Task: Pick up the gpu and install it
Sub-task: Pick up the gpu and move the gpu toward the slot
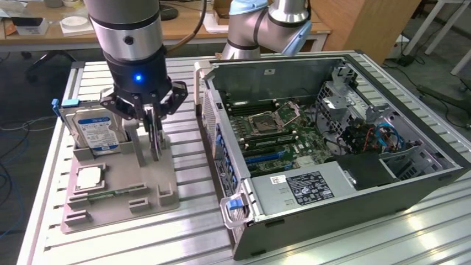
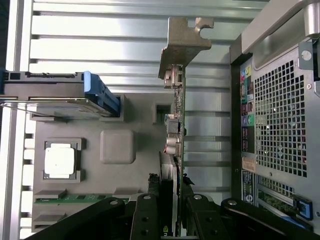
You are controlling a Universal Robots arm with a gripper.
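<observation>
The gpu [image 1: 156, 144] stands on edge in the grey holder [image 1: 151, 190], between the hard drive and the open computer case [image 1: 412, 182]. My gripper [image 1: 152, 118] comes down on it from above and is shut on its top edge, one finger on each face. In the wrist view the gpu [image 2: 179, 100] shows edge-on, with its green board and silvery bracket [image 2: 182, 42] reaching away from the gripper [image 2: 174, 202]. Its lower edge is still level with the holder; I cannot tell whether it has left its slot.
In the holder, a hard drive [image 1: 96, 130] with a blue-white label stands upright, and a processor [image 1: 88, 178] and a memory stick [image 1: 110, 193] lie flat. The case lies on its side with the motherboard [image 1: 272, 130] exposed. A second arm's base [image 1: 257, 27] stands behind the case.
</observation>
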